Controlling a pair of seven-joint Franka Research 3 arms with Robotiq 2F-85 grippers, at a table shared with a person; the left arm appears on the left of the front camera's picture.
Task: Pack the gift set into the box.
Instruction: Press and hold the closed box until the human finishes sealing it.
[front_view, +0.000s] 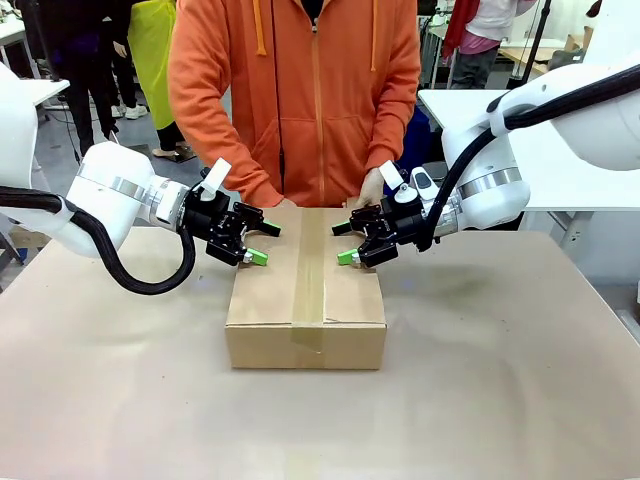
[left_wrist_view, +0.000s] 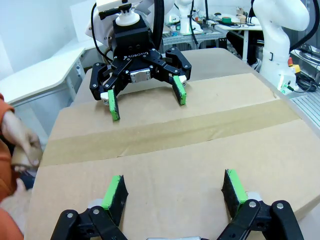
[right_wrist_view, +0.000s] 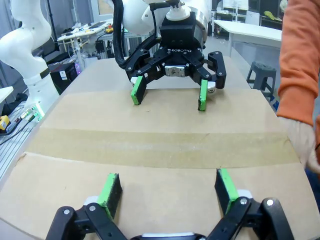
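1. The front camera looked across the table at the person.
2. Each wrist camera sat close above the box, facing the opposite arm.
3. All views shared the taped box top.

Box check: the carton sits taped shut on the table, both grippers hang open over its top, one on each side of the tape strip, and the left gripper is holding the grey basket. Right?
Not quite. The left gripper holds nothing; the left wrist view shows its fingers apart with bare cardboard between them. The rest stands: the box is taped shut, and the right gripper is open across the tape strip.
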